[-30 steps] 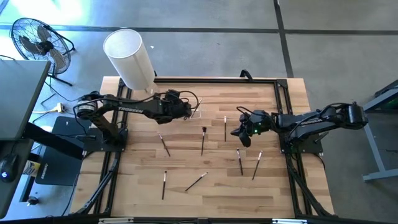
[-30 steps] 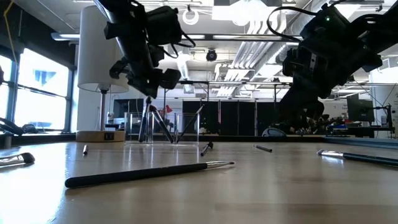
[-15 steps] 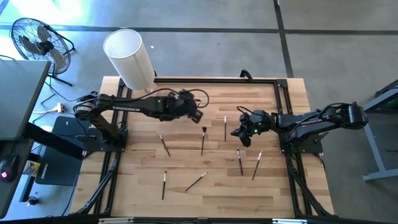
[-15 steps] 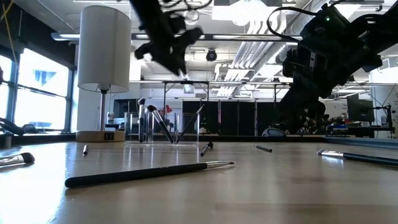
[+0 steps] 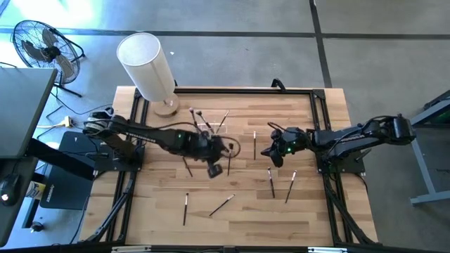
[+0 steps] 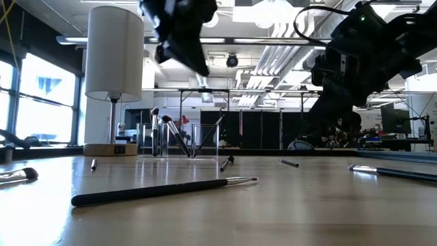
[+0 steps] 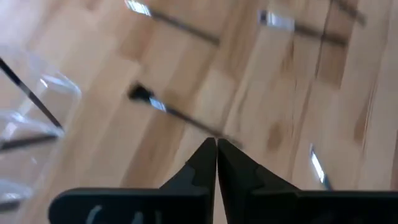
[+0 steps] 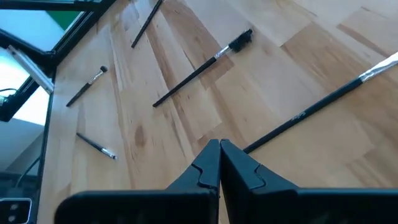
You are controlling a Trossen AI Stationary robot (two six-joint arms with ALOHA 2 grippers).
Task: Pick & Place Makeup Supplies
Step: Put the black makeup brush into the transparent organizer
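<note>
The table point(image 5: 162, 211) is pale wood in light and tan planks, framed in black. Thin makeup brushes point(image 5: 228, 160) on it have black handles with silvery ferrules. The tall cylinder point(image 5: 145, 65) is white on a tan wooden base.

Left wrist view: blurred throughout; brush point(image 7: 180, 115) ahead of the claw is smeared, its handle end just right of the closed fingertips. Clear holder point(image 7: 25, 118) at 9 o'clock is cut by the edge.

Low view: left arm point(image 6: 179, 31) at 12 o'clock is cut by the top edge. Brush point(image 6: 17, 175) at 9 o'clock is cut by the edge.

High view: brush point(image 5: 228, 158) partly hidden by the left arm.
</note>
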